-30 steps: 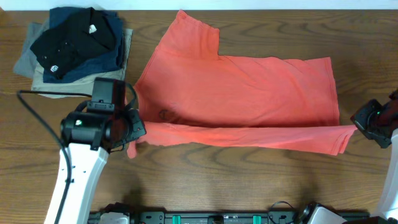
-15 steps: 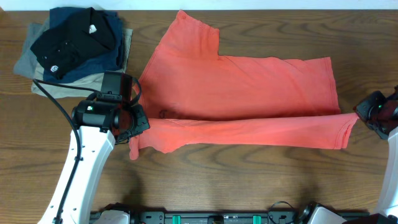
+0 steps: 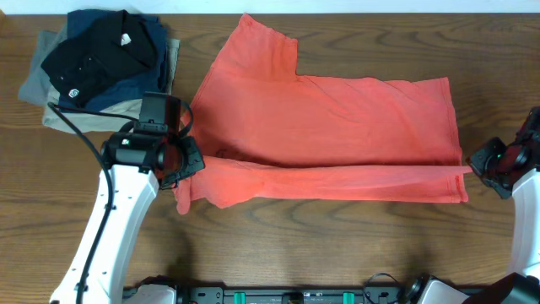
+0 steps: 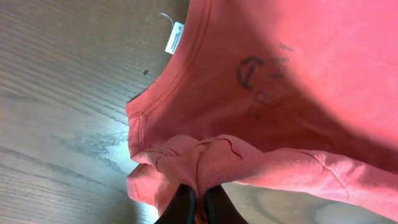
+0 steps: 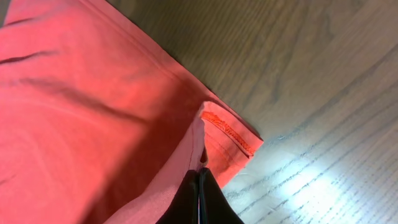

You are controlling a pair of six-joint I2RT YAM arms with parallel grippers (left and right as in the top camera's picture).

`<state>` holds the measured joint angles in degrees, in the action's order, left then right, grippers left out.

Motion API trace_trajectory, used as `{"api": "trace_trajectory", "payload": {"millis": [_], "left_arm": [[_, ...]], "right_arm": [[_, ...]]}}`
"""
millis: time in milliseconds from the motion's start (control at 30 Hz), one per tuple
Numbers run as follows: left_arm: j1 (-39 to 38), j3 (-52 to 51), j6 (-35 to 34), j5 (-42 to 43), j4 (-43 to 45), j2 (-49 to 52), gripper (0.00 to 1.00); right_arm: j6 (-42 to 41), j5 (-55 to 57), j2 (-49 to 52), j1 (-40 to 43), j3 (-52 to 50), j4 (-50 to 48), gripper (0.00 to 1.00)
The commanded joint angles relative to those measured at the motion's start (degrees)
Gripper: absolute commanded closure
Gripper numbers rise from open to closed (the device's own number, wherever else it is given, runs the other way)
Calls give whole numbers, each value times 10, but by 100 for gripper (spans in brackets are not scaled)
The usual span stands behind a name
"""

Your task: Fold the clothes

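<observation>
Left gripper (image 4: pixel 196 200) clamps coral T-shirt (image 3: pixel 337 118) near collar (image 4: pixel 155 93), right gripper (image 5: pixel 199 186) pinches hem corner (image 5: pixel 233 134); folded near edge spans table (image 3: pixel 337 253) left-right, shirt body lying beyond both.

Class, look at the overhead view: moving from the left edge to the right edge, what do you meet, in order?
stack of folded dark and khaki garments → left gripper, pinching the shirt's left end → coral-red T-shirt → right gripper, pinching its right end

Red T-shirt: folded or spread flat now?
Partly folded: the near edge of the T-shirt is doubled over as a strip, its ends pinched by the left gripper and right gripper; the rest lies flat.
</observation>
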<state>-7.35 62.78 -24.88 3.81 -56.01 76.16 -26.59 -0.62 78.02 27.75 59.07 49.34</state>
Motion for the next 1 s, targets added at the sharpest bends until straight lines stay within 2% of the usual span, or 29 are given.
{"api": "trace_trajectory", "payload": {"millis": [0,367,567,833,967], "left_arm": [[-1,-1,-8,-16,6,17,94],[-1,-26,-7,-17,135,97,94],[-1,-26,-7,-21,168,149,94],[-1,-26,-7,-76,197,187,94],[-1,-26,-7,-93,219,188,92]], "right_arm": [[-8,4,0,7,-2,-15,99],[-8,7,0,7,-13,-62,99],[-8,6,0,7,-63,-121,98],[-8,2,0,7,-117,-199,95],[-8,1,2,7,-135,-226,90]]}}
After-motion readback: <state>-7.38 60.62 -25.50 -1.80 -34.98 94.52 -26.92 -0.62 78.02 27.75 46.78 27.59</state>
